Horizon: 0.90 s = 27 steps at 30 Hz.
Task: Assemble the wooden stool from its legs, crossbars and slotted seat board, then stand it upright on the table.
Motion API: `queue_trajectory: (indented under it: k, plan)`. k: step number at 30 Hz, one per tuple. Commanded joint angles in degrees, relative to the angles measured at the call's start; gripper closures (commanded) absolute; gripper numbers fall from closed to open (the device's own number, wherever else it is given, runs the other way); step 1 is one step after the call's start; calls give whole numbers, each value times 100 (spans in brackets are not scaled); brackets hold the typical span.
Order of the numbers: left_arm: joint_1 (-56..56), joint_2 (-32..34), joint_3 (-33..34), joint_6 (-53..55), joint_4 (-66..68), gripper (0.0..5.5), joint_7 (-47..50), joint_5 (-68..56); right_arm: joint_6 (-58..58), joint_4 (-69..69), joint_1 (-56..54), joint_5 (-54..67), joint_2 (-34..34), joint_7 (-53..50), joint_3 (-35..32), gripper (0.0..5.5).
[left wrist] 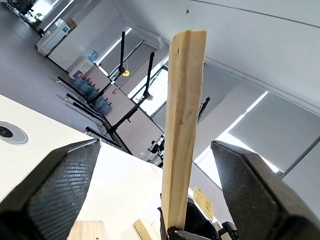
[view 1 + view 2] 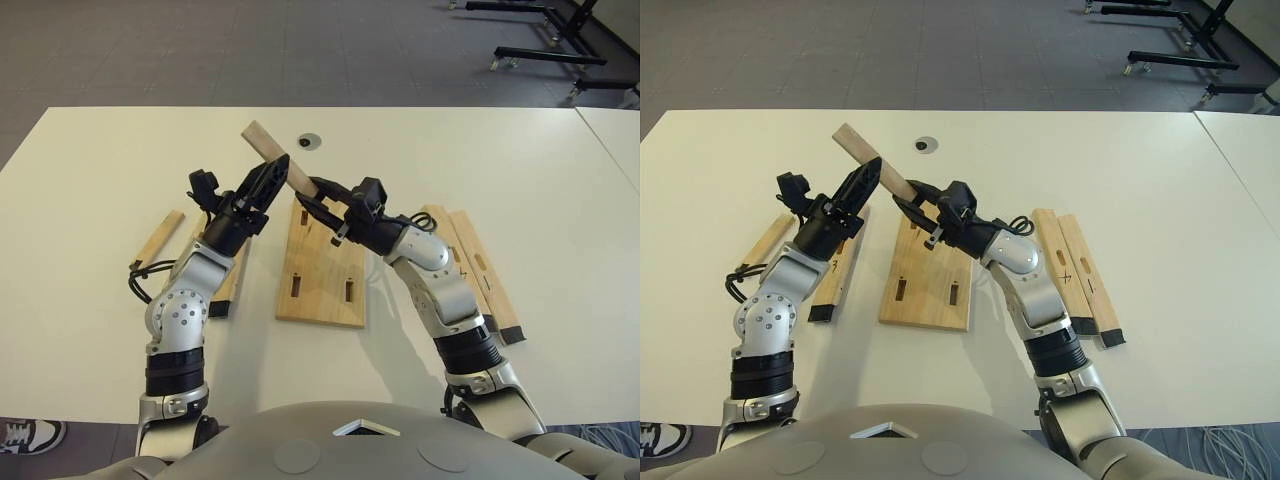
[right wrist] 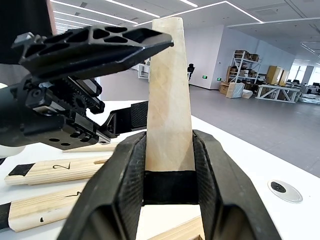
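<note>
— Pale wood, square-cut, black at one end: that stool crossbar (image 2: 262, 140) is up in the air, slanting above the far end of the slotted seat board (image 2: 320, 300). The board lies flat on the white counter (image 2: 520, 170).

— Who has it?

— The right gripper (image 3: 169, 165). Its jaws are clamped on the crossbar just above the black end cap (image 3: 167, 187). The left gripper (image 1: 155, 144) sits higher along the same crossbar. Its jaws are wide, one on each side, with a gap between each of them and the wood.

— A handover, then?

— That's my reading, or a re-grip before the crossbar goes into a slot (image 2: 348, 290). I'd call it early days, since nothing is joined to the board yet.

— How would that crossbar handle?

— Light and rigid, I'd say. It shouldn't bend or bruise, but sanded wood is smooth, and a long stick held by one end wants to pivot in the jaws. I'd take it on two flat faces, nearer the middle, and squeeze square on.

— And the other parts?

— Two wooden pieces (image 2: 470, 260) lie side by side on the counter by the right arm, black ends toward the robot. On the other side lie a shorter strip (image 2: 160, 238) and a black-tipped piece (image 2: 836, 272) close beside the left arm.
</note>
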Motion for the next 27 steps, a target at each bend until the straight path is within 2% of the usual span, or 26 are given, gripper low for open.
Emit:
queue_trajectory:
  k: [1,3,7,9,20,24,27]
  plan:
    - [-189,-37,-37,98,-56,147,142,39,1,187,80,-225,-15,-49,99,421]
    - [-227,-47,-32,123,-50,147,184,43,-20,236,112,-299,-11,-68,125,421]
    - [-252,-38,-53,176,-48,218,243,81,-4,283,74,-345,6,-56,122,421]
    - [-224,-42,-103,176,-70,220,264,150,63,286,93,-380,10,-77,131,421]
    - [-167,-121,-70,-20,163,429,385,694,142,153,112,-340,-42,4,173,421]
    - [-165,-184,31,37,137,495,331,536,92,209,72,-354,-42,10,142,421]
    - [-123,-181,55,65,62,509,312,476,49,254,53,-381,-66,6,114,421]
